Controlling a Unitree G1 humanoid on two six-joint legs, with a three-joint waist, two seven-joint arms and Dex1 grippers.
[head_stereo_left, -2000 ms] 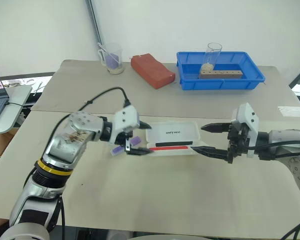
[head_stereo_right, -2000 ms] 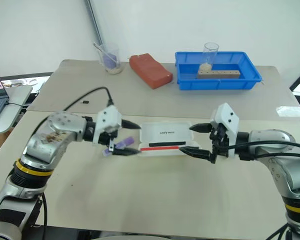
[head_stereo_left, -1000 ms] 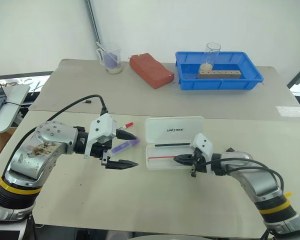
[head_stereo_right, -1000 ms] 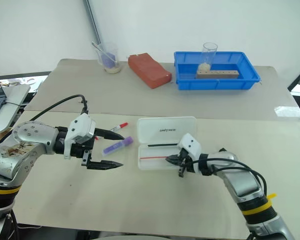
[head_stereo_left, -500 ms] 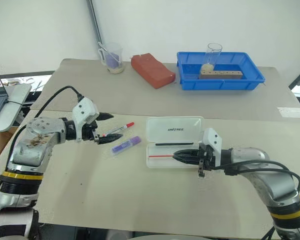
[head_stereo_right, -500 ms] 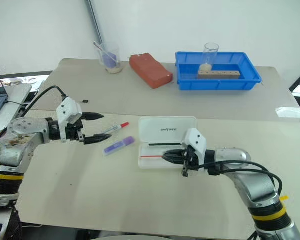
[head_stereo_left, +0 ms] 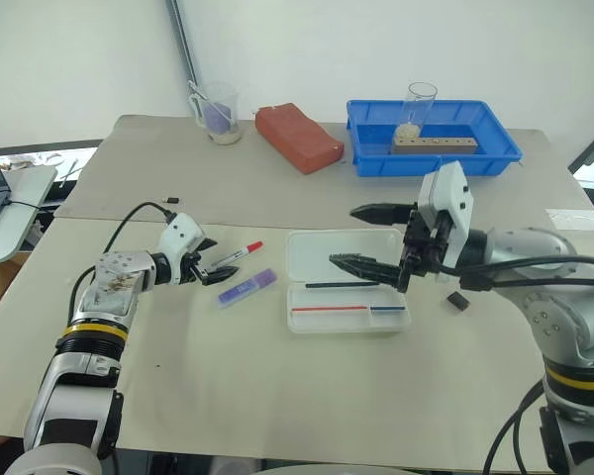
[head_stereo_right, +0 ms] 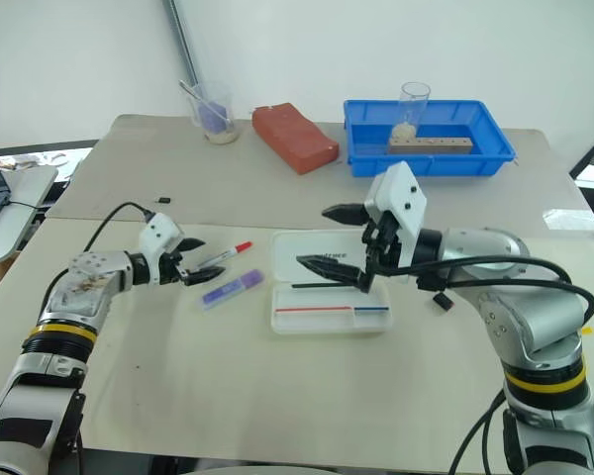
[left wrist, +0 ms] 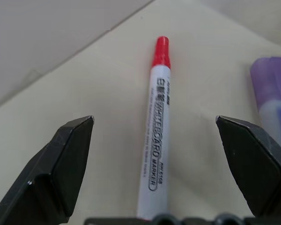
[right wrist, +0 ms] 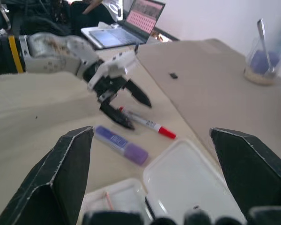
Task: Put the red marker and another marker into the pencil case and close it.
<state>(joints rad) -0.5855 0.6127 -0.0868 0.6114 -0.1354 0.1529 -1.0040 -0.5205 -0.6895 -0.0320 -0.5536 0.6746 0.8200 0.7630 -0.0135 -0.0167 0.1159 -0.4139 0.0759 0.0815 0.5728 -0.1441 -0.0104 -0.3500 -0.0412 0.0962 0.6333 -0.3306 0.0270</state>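
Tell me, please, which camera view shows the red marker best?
The left wrist view: the red marker lies between the left gripper's open fingers, its red cap and dark print plainly readable. In the two head views it is small, beside the purple highlighter. In the right wrist view it is small too.

Your two head views look forward and down over the whole beige table (head_stereo_left: 277, 396), sharing nearly everything to its far edge. Your left wrist view sits very close above it; your right wrist view, probably higher, faces back across.
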